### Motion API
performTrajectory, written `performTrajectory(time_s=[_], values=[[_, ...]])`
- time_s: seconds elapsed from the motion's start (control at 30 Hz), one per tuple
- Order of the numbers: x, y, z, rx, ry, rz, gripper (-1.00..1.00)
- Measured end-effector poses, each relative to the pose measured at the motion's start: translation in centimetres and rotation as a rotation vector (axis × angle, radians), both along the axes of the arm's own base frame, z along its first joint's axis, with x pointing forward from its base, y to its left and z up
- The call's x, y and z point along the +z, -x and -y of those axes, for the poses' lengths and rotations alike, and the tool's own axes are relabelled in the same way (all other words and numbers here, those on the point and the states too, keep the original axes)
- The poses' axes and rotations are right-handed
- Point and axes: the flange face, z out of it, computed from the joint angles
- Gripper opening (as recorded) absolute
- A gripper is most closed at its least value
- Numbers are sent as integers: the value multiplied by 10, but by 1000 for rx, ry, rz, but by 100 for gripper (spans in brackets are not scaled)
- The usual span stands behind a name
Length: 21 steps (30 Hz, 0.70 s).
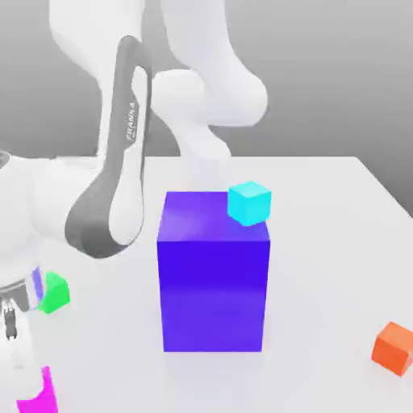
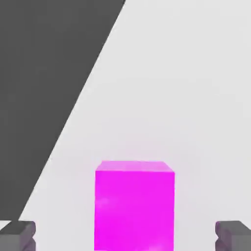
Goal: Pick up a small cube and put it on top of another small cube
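1. Magenta cube (image 2: 135, 206) sits nearest the hand camera, resting on the white table (image 2: 196, 98), squarely between the two grey fingertips (image 2: 17, 235) seen at the picture's lower corners.
2. Gripper (image 2: 125, 236) state: fingers spread wide, a clear gap on each side of the cube, nothing held.
3. Exterior view: the same magenta cube (image 1: 40, 395) shows at the lower left corner of the frame, partly cut by the edge, under the white arm (image 1: 121, 185).
4. Other items: green cube (image 1: 55, 292) at left, near the arm; orange cube (image 1: 394, 347) at lower right, well apart from the rest; large blue block (image 1: 214, 270) at centre with a cyan cube (image 1: 249, 202) on its upper right corner.
5. Step in hand, as I judge it: lining up for the grasp. Pickup not yet done; stacking not started.
6. Next move calls for lowering until the fingertips bracket the cube's sides, closing evenly, then lifting straight up. Green cube looks the closest candidate base, though which is intended cannot be told.
7. Risk: an off-centre close could push the cube sideways.
8. Writing: "FRANKA" runs vertically along the grey arm link, upper left of the exterior view. No other labels legible.
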Motion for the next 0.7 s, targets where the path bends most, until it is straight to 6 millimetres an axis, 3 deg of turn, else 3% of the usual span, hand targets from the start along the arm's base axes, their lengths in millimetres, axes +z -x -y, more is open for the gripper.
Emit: performTrajectory(time_s=[0.03, 0.23, 0.3, 0.4, 0.5, 0.7], values=[[-12, 1, 0, -1, 0, -1, -100], [-18, 1, 0, -2, 0, 0, -100], [-4, 0, 0, -2, 0, 0, -100], [35, 1, 0, -2, 0, 0, -100], [58, 35, 20, 43, 17, -10, -100], [85, 129, 53, 154, 30, -24, -100]])
